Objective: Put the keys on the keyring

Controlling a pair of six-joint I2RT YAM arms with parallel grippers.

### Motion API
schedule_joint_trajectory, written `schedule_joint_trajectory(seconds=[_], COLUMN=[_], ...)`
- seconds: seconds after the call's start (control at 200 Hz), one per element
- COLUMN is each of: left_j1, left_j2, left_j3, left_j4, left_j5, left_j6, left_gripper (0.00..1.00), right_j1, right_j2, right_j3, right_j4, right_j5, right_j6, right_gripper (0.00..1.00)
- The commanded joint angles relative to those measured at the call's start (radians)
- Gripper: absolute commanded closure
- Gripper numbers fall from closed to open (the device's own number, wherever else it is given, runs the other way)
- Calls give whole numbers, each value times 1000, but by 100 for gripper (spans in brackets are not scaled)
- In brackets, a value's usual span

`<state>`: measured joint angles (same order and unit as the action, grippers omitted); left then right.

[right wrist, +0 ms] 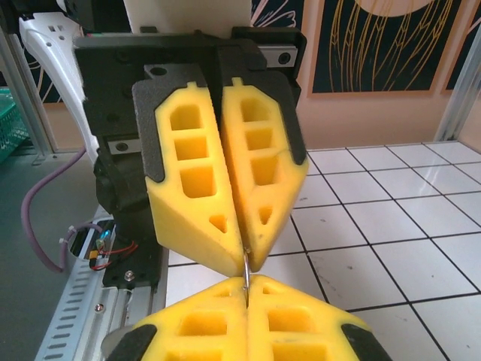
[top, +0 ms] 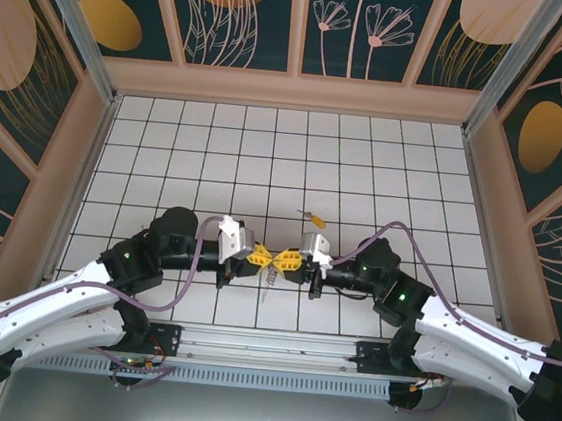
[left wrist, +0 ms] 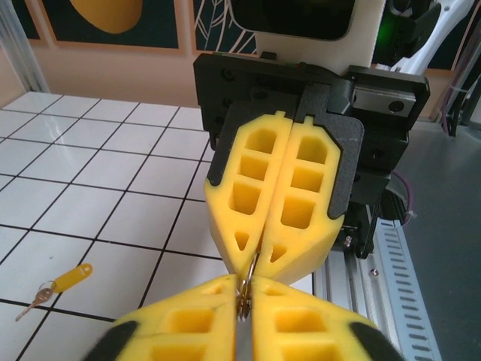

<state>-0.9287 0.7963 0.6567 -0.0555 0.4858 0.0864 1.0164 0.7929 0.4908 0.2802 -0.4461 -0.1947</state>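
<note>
Well above the tiles, my left gripper (top: 265, 259) and right gripper (top: 283, 261) meet tip to tip. The left one is just opening and the right one is shut on the small metal ring of the keyring (left wrist: 248, 284), which is edge-on between the two pairs of yellow fingers (right wrist: 246, 272). A thin small piece (top: 270, 286) hangs below the meeting point; I cannot tell what it is. The keyring's dark strap is hidden. A key with an orange-yellow head (top: 313, 216) lies flat on the tiles just beyond the grippers. It appears with a silvery key (left wrist: 36, 300) at the lower left of the left wrist view.
A slotted metal rail (top: 267, 348) runs along the near edge under both arms. Low beige walls (top: 293, 91) and patterned panels enclose the white tiled floor (top: 266, 159) on three sides.
</note>
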Motion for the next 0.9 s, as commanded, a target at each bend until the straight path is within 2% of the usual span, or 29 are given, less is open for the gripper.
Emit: schedule_joint_trajectory(seconds=[0.0, 0.19, 0.345, 0.48, 0.641, 0.896], left_j1=[-4, -2, -3, -4, -3, -3], left_j2=[-18, -20, -17, -20, -20, -17], left_j3=[-3, -11, -18, -23, -27, -40], left_j4=[43, 59, 75, 88, 98, 134], left_j5=[-2, -1, -1, -3, 0, 13], left_j6=[-3, -14, -22, -27, -27, -31], left_gripper=[83, 76, 82, 84, 91, 87], right_j1=[1, 2, -1, -1, -1, -1], right_j2=[-28, -20, -5, 4, 8, 12], right_j3=[22, 14, 17, 18, 14, -4], right_j4=[42, 92, 119, 139, 152, 202], right_j5=[3, -20, -38, -59, -66, -83], right_j6=[-22, -9, -5, 4, 7, 20], right_gripper=[100, 100, 100, 100, 100, 100])
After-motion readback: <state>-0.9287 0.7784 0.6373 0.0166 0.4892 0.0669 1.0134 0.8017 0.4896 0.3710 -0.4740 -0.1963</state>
